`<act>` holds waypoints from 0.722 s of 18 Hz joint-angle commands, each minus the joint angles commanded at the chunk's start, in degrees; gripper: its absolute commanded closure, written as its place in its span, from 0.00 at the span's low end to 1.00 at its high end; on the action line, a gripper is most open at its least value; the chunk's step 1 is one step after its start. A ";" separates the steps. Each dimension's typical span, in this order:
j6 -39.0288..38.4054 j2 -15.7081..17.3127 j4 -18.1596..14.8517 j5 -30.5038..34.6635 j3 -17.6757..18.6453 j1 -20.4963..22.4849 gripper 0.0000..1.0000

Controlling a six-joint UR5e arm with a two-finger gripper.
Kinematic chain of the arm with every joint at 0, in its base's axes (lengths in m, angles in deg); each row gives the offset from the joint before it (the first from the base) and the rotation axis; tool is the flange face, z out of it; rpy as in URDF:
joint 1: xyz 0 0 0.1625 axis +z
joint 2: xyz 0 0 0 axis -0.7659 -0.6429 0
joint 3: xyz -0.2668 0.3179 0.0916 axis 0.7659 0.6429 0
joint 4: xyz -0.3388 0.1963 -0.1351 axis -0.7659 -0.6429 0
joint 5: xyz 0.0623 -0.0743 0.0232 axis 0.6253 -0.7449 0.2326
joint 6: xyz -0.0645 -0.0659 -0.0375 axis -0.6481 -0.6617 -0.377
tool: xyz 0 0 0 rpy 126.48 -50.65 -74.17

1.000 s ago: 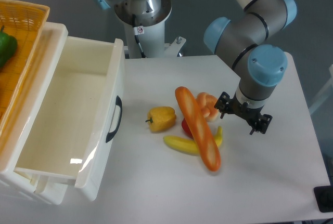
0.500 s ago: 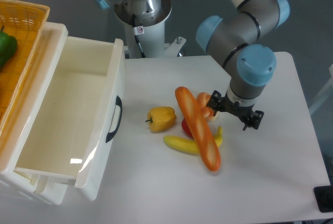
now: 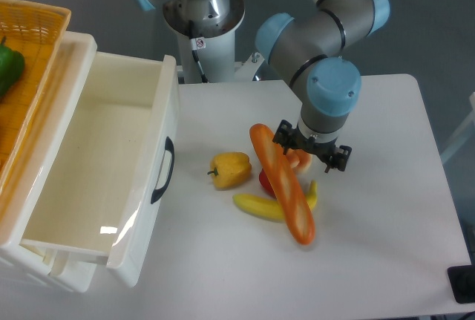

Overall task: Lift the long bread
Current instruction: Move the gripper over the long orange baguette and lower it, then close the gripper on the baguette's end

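Your long bread (image 3: 283,184) lies near the middle of the table (image 3: 386,246), its long axis running diagonally: one end toward the far edge, the other toward the near right corner. It rests across a yellow banana (image 3: 260,207), with a red item (image 3: 265,181) tucked beneath and a yellow pepper (image 3: 231,169) to its left. The gripper (image 3: 312,151) hangs just right of the bread's far end, above a small pale-orange bread piece (image 3: 300,160). Its fingers are wide apart.
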 joint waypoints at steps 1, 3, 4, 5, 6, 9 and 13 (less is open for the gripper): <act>-0.10 0.00 0.00 -0.26 0.53 0.00 0.00; -3.85 0.09 -0.09 -0.09 1.67 -0.18 0.00; -9.01 0.26 -0.09 0.26 2.20 -0.87 0.00; -14.11 0.09 -0.09 0.09 2.38 -1.66 0.00; -17.99 0.00 0.00 0.00 2.38 -1.85 0.00; -20.93 0.09 -0.17 0.09 2.29 -1.67 0.00; -21.54 0.09 -0.53 0.26 2.82 -1.59 0.00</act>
